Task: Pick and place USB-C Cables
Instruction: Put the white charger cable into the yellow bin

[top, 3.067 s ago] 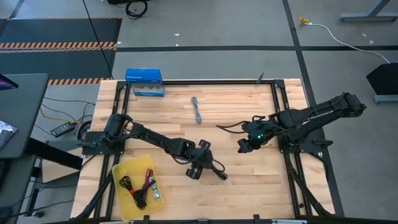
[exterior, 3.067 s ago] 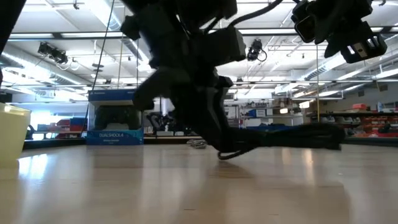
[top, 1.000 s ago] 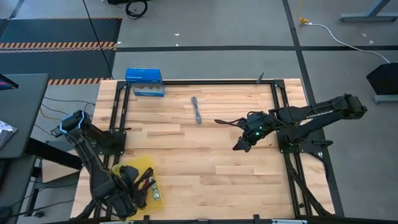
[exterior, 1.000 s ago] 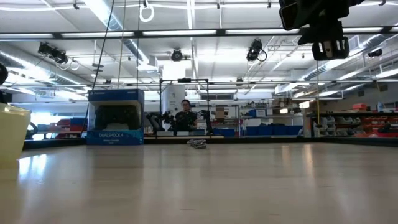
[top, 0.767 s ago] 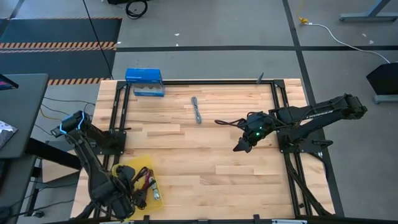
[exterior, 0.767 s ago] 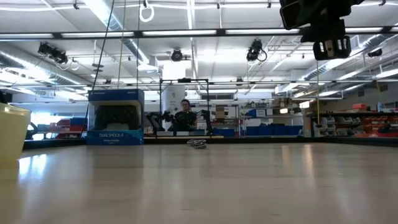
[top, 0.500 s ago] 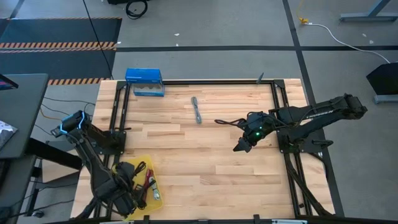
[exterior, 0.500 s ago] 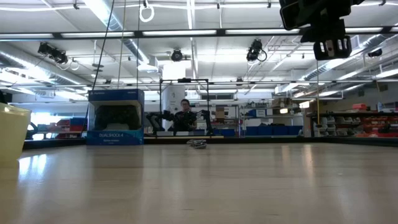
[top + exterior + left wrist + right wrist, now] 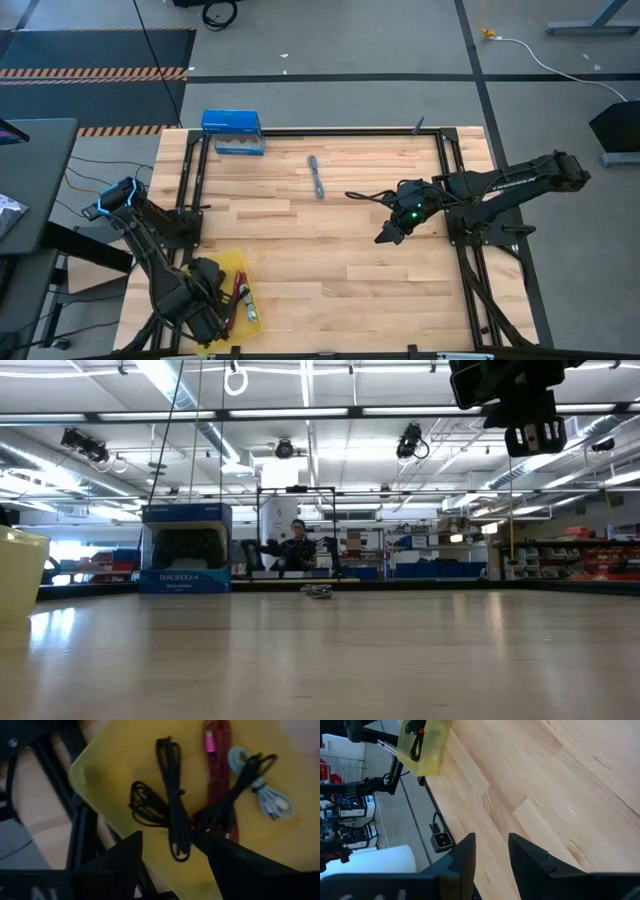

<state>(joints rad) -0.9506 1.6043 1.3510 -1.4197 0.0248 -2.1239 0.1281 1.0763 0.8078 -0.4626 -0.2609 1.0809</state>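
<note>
Inside a yellow tray (image 9: 100, 775) at the near left corner of the wooden surface (image 9: 330, 250), five USB-C cables lay loosely overlapping: two black bundles (image 9: 172, 810), a third black cable (image 9: 235, 795) draped across the others, one red braided cable (image 9: 217, 780) and one pale grey cable (image 9: 267, 795). A small red spot showed where the black cables crossed. A sixth cable, a grey bundle (image 9: 317, 176), lay alone on the bare wood toward the far side, well apart from the tray; the low view showed it as a small heap (image 9: 318, 591) against the room behind.

The left hand (image 9: 172, 857) hung directly over the tray with its two dark fingers spread wide and nothing between them, the black bundles showing through the gap. From above, the left arm covered much of the tray (image 9: 240, 262). The right hand (image 9: 390, 233) hovered above bare wood at the surface's right-centre, its fingers (image 9: 530, 855) parted by a narrow gap and holding nothing.

A blue box (image 9: 232, 127) stood at the far left corner. A black metal frame (image 9: 330, 131) ran around the working area. A long white cord (image 9: 560, 65) trailed across the floor beyond. A person (image 9: 296, 545) sat far back in the room.
</note>
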